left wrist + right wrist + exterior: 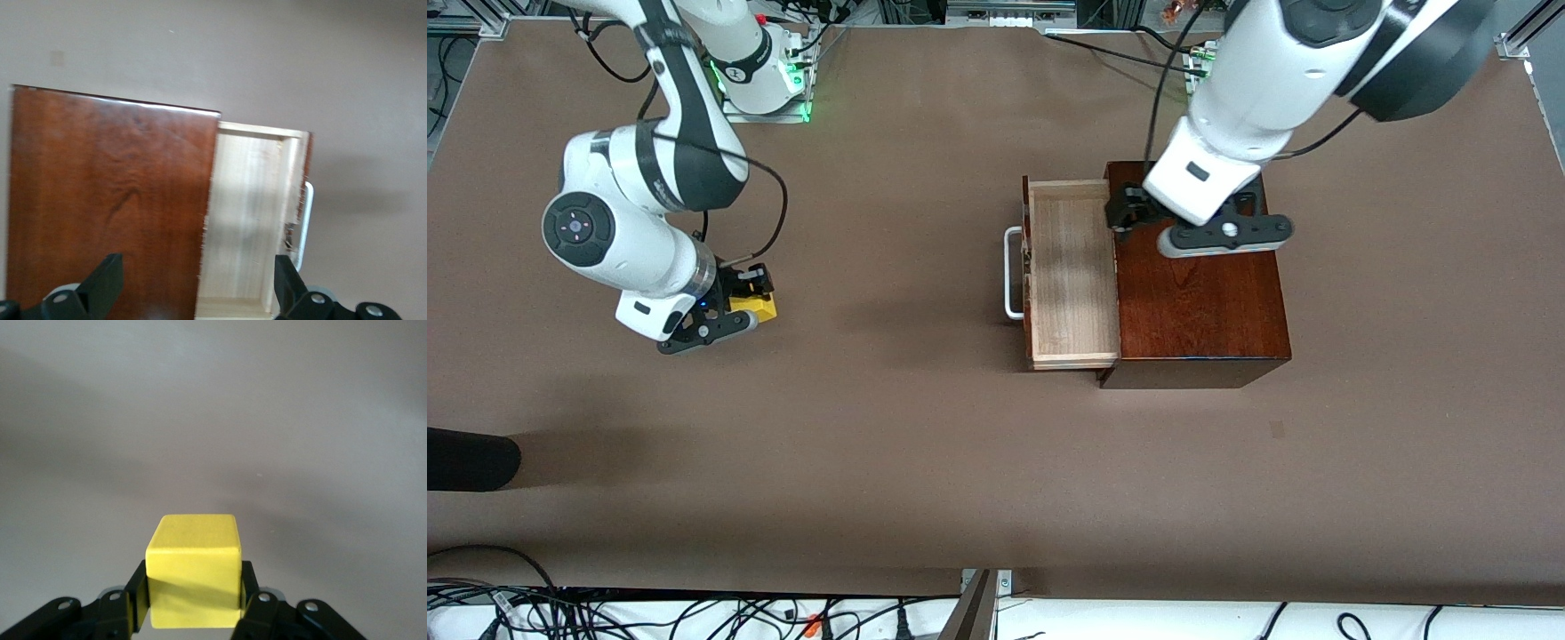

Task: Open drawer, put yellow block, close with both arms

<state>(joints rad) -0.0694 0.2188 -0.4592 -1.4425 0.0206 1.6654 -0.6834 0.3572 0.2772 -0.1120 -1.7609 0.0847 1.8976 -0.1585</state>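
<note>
**Block pinched, drawer open: carry-over step**

Brown table (925,462) is bare between the two work spots. Right gripper (740,300) sits at the right arm's end, fingers (133,600) pinching the yellow block (193,570) on two sides; it has cleared the table. Drawer (1072,271) is pulled out of the mahogany box (1209,311), pale tray showing nothing inside, white handle (1011,271) facing the right gripper. Left gripper (1125,213) hovers spread over the box's top by the tray's back edge. Judged step: transfer. Next move likely needs travel over open table, clearing handle and front wall, then a release inside the tray rims. Left gripper near the tray could crowd the drop.
</note>
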